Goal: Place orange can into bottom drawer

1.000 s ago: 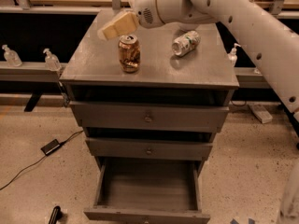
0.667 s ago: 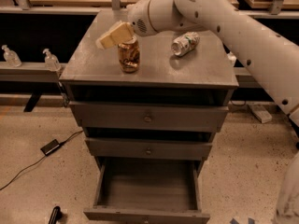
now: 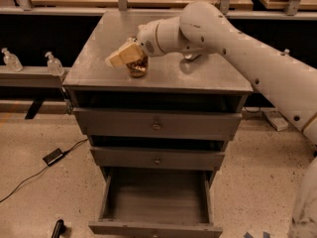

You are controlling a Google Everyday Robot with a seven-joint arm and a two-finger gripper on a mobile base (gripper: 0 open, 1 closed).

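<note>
The orange can [image 3: 138, 69] stands upright on the grey cabinet top [image 3: 94, 66], near its front left. My gripper [image 3: 125, 56] is at the can's upper left side, right against it and covering its top. The white arm reaches in from the right across the cabinet top. The bottom drawer [image 3: 156, 197] is pulled open below and its inside is bare.
The two shallower drawers [image 3: 156, 125] [image 3: 157, 159] are shut. A second can is almost hidden behind my arm [image 3: 190, 57]. Two small bottles [image 3: 11, 59] [image 3: 53, 63] stand on a shelf at left. A black adapter with cable [image 3: 52, 156] lies on the floor.
My arm has swung down and forward. The gripper came from above and behind the orange can to right against its top. The can has not moved.
</note>
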